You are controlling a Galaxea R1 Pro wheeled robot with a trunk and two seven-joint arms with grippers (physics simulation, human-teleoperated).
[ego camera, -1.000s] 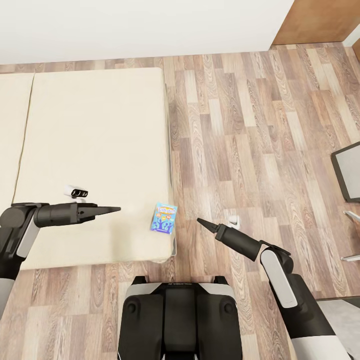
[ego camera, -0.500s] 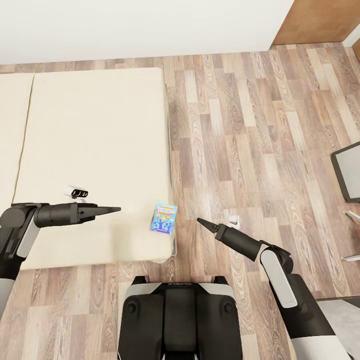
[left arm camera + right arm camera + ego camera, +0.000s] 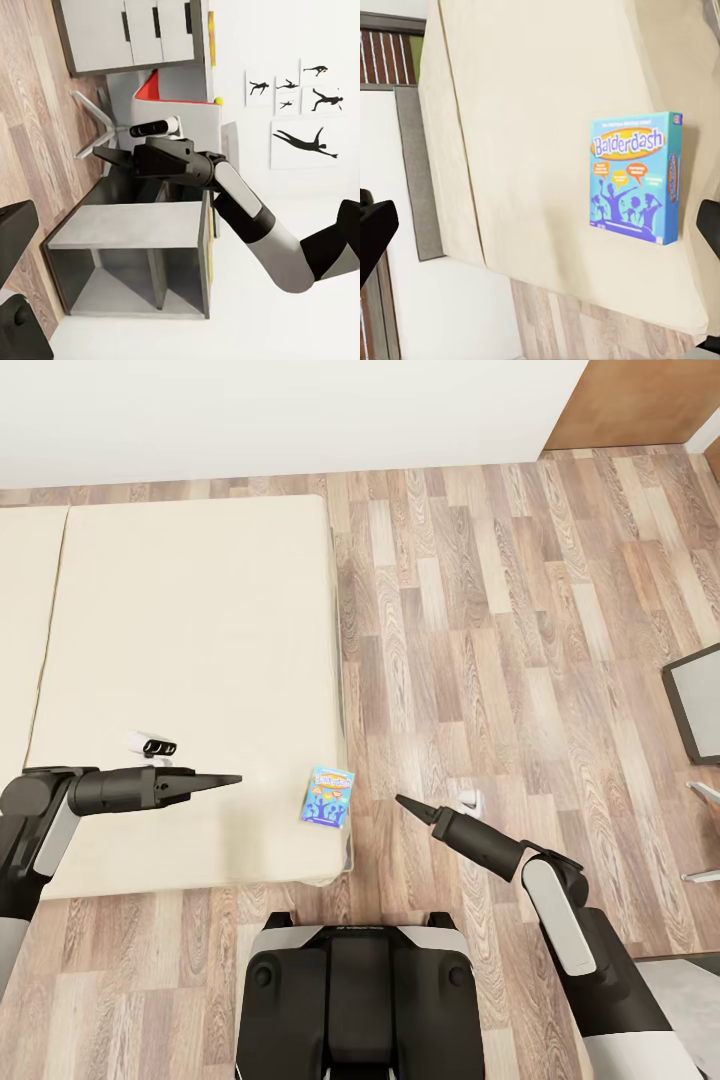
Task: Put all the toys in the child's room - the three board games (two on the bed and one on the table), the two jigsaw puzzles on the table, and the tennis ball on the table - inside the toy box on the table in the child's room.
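The blue game [image 3: 329, 795] lies flat on the bed [image 3: 190, 660], near the mattress's front right corner and close to its right edge. It sits between the two claws: the left claw [image 3: 232, 779] hovers over the bed to its left, the right claw [image 3: 402, 801] over the floor [image 3: 520, 640] just to its right, neither touching it. Both claws' fingers are spread wide open. In the right wrist view the game [image 3: 634, 176] faces lid up, lettered Balderdash. Its long axis runs roughly along the bed's right edge, slightly tilted.
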